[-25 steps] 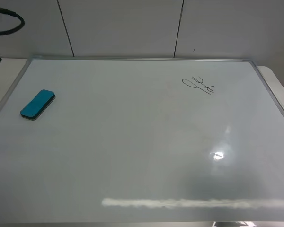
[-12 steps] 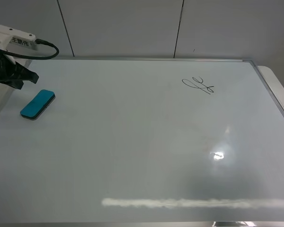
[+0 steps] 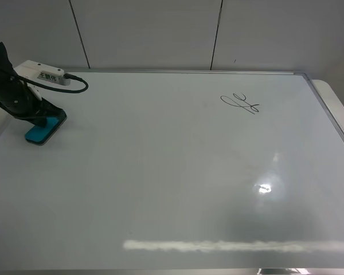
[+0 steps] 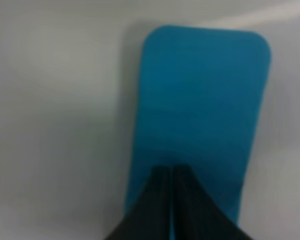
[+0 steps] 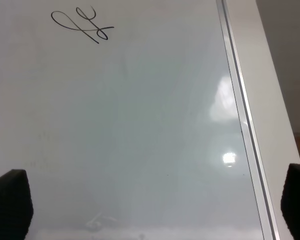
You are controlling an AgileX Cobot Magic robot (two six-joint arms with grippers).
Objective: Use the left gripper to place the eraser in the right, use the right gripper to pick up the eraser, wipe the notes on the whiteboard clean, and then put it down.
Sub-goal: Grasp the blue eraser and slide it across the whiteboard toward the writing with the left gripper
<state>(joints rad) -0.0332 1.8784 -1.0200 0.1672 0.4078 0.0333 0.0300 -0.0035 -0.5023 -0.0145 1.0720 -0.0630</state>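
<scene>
at 9 o'clock: eraser [image 3: 39,135] near whiteboard [image 3: 172,172] frame, open board toward 3. left gripper [image 4: 171,168] jaws together over eraser, contact unclear. right gripper [image 5: 153,205] jaws wide apart, holding nothing.

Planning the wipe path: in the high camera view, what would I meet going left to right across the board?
eraser → notes → right frame of the whiteboard

Left gripper [image 4: 171,172] jaws together; right gripper [image 5: 152,205] jaws wide.
</scene>
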